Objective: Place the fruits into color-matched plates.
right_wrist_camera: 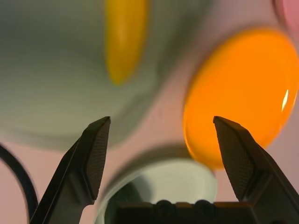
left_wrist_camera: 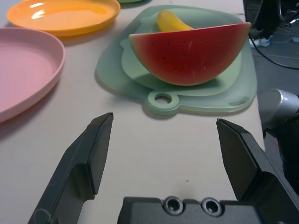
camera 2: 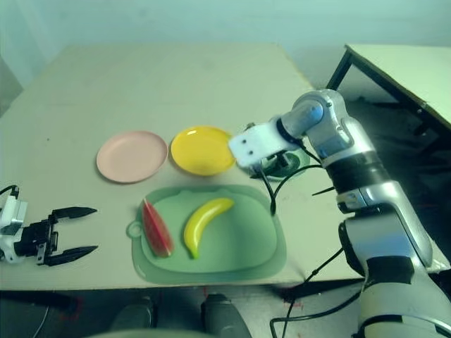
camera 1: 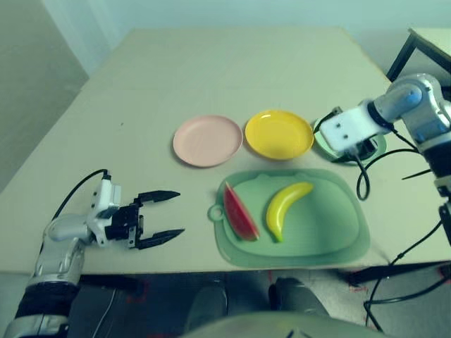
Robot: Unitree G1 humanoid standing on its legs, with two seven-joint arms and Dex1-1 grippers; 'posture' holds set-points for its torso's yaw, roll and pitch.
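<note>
On the green mat (camera 1: 317,232) lie a red watermelon wedge (camera 1: 239,211) and a yellow banana (camera 1: 285,208), side by side. Behind the mat stand a pink plate (camera 1: 208,141), a yellow plate (camera 1: 279,134) and a mint green plate (camera 1: 380,146). All of the pink and yellow plates' insides show bare. The right arm hides most of the green plate. My right gripper (right_wrist_camera: 159,135) hovers open over that plate with nothing between its fingers. My left gripper (camera 1: 165,217) is open and empty above the table, left of the mat, pointing at the watermelon (left_wrist_camera: 191,53).
A black cable (camera 1: 363,183) loops from the right arm down past the mat's right edge. The table's front edge runs just below the mat and the left gripper. A second table (camera 2: 409,63) stands off to the right.
</note>
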